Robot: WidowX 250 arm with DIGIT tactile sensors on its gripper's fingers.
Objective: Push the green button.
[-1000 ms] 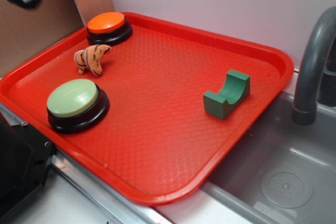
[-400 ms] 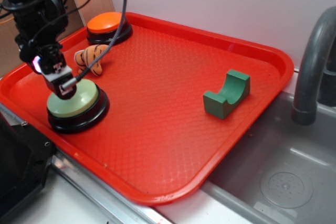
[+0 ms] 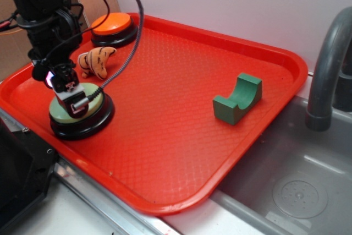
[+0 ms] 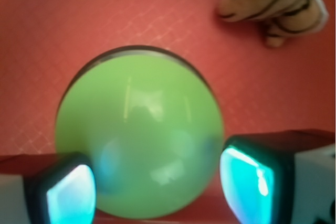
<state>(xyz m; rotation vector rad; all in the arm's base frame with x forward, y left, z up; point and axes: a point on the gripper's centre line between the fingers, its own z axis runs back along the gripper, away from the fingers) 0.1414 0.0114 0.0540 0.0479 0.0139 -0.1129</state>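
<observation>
Gripper (image 3: 76, 101) of mine hangs with jaws apart, the green button (image 4: 139, 135) directly beneath; contact looks made, though I can't be sure. I should press straight down, centred on the dome

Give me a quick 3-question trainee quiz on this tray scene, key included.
1. True or false: the gripper is above the orange button.
2. Which thing lies between the two buttons? A) green curved block B) striped plush toy C) faucet
3. In the wrist view, what fills the space between the two fingers?

Key
1. False: it is over the green button.
2. B
3. The green button's domed top, on the red tray; the jaws are spread wide.
</observation>
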